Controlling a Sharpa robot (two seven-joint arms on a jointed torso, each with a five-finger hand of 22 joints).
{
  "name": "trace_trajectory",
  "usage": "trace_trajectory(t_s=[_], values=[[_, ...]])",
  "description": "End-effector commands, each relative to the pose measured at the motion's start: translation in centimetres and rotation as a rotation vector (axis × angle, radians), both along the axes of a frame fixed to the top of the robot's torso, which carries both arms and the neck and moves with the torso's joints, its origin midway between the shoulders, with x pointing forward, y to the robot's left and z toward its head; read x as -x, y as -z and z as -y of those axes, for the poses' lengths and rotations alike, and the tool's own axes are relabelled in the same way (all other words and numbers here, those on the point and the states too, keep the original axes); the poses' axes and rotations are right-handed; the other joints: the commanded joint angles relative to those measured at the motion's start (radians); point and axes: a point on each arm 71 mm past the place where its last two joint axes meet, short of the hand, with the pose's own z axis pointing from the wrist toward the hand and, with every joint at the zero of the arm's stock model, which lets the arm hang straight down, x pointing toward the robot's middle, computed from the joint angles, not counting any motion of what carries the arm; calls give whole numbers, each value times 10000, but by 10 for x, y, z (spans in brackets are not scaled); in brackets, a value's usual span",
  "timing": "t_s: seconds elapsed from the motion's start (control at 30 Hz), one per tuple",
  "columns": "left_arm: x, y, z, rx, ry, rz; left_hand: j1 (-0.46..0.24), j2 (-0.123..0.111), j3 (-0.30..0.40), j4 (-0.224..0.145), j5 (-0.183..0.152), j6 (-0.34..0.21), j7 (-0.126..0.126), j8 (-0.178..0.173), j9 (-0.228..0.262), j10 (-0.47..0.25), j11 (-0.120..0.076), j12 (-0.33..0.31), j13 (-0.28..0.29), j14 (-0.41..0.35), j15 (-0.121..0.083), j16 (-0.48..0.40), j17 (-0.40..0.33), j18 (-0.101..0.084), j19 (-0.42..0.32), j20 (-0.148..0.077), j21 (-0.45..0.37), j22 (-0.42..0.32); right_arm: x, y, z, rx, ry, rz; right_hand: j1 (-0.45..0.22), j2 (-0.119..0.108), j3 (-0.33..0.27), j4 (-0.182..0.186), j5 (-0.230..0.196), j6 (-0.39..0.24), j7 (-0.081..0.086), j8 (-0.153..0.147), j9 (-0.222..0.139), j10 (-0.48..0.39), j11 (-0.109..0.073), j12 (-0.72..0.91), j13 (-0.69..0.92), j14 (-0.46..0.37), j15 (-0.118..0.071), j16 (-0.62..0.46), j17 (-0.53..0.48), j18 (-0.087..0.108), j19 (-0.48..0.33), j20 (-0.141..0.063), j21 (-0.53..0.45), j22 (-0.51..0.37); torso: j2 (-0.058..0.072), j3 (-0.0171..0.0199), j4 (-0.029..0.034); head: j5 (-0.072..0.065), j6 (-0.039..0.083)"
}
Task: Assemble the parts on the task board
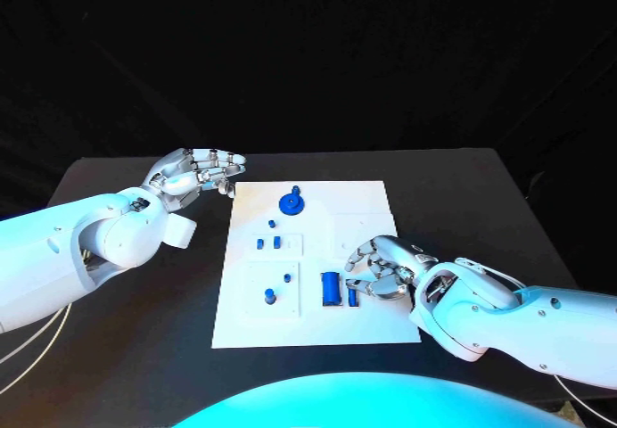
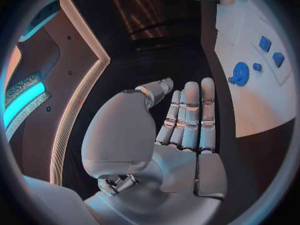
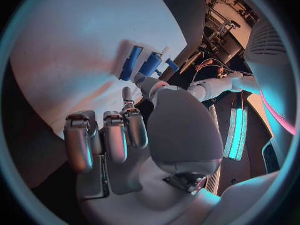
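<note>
The white task board (image 1: 315, 316) lies in the middle of the table. A blue gear (image 1: 293, 204) stands near its far edge, also seen in the left wrist view (image 2: 240, 74). Small blue pegs (image 1: 259, 242) sit in the left column. A blue cylinder (image 1: 331, 287) and a thin blue bar (image 1: 352, 297) lie side by side (image 3: 150, 64). My right hand (image 1: 380, 269) hovers just right of the bar with bent fingers (image 3: 115, 135), holding nothing. My left hand (image 1: 200, 174) floats off the board's far left corner, fingers straight (image 2: 187, 117) and empty.
The black table (image 1: 154, 357) surrounds the board, with bare room left and right of it. My right forearm (image 1: 514, 316) crosses the table's near right part. More small blue pieces (image 2: 265, 43) sit on the board on the near side of the gear.
</note>
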Motion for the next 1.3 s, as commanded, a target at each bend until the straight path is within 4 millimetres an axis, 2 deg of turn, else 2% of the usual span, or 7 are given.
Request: trace_trajectory(t_s=[0.03, 0.27, 0.67, 0.9, 1.03, 1.13, 1.3], values=[[1, 0, 2, 141, 142, 15, -7, 119, 49, -3, 29, -80, -14, 39, -12, -64, -10, 57, -11, -49, 12, -6, -11, 151, -8, 30, -2, -7, -1, 0, 0, 96, 119, 333, 125, -3, -88, -18, -70, 28, -16, -8, -9, 355, 58, -23, 1984, 1031, 86, 43, 2576, -126, 1021, 96, -33, 2608, 1, 3, 6, 10, -12], [1, 0, 2, 142, 149, 10, -7, 119, 49, -3, 29, -80, -14, 39, -12, -64, -10, 57, -11, -49, 12, -6, -11, 151, -8, 30, -2, -7, -3, 4, 1, 444, -42, 289, 476, 51, -179, -125, -179, 208, -77, 105, -6, 374, 6, 28, 1997, 1039, 45, 60, 2612, -134, 1033, 78, 7, 2619, 0, 6, 2, 22, -31], [1, 0, 2, 139, 143, 2, -7, 119, 49, -3, 29, -80, -14, 39, -12, -64, -10, 57, -11, -49, 12, -6, -11, 151, -8, 30, -2, -7, -4, 9, 0, 838, -358, 281, 632, -44, -393, -151, -211, 314, -115, 191, 9, 411, -24, 107, 2026, 1044, 16, 71, 2635, -143, 1046, 49, 52, 2631, 1, 6, -9, 41, -55], [1, 1, 2, 145, 148, -9, -7, 119, 49, -3, 29, -80, -14, 39, -12, -64, -10, 57, -11, -49, 12, -6, -11, 151, -8, 30, -2, -7, -3, 5, 0, 287, -195, 721, 572, 6, -595, 25, -208, 337, -138, 227, 4, 430, -47, 143, 2037, 1043, -7, 68, 2629, -139, 1041, 26, 35, 2626, -3, 6, -11, 34, -21], [1, 2, 2, 160, 137, -13, -7, 119, 49, -3, 29, -80, -14, 39, -12, -64, -10, 57, -11, -49, 12, -6, -11, 151, -8, 30, -2, -7, -2, -2, 3, -684, -28, 1031, 501, 36, -749, 202, -196, 293, -132, 218, -21, 403, -43, 91, 2009, 1032, -4, 47, 2585, -116, 1008, 23, -79, 2596, -27, 1, -23, 39, 35], [2, 2, 2, 222, 75, -26, -10, 123, 71, -6, 28, -104, -11, 66, -20, -69, -8, 75, -36, -52, 12, -1, -13, 151, -9, 28, 4, -5, -5, -10, 9, -1668, 181, 1280, 295, -39, -1143, 536, -106, 178, -104, 179, -70, 342, -15, -20, 1951, 1023, 21, 26, 2544, -79, 952, 43, -270, 2545, -50, -12, -16, 34, 118], [1, 3, 2, 448, -178, -40, -14, 119, 68, -5, 26, -104, -11, 68, -21, -68, -8, 76, -37, -53, 12, -1, -14, 150, -10, 29, 3, -5, -29, -25, 27, -3168, 1029, 1432, 463, 60, -1717, 890, 108, 71, -74, 161, -143, 214, 12, -247, 1830, 991, 43, -40, 2416, 15, 811, 66, -750, 2416, -183, -48, -57, -18, 319]])
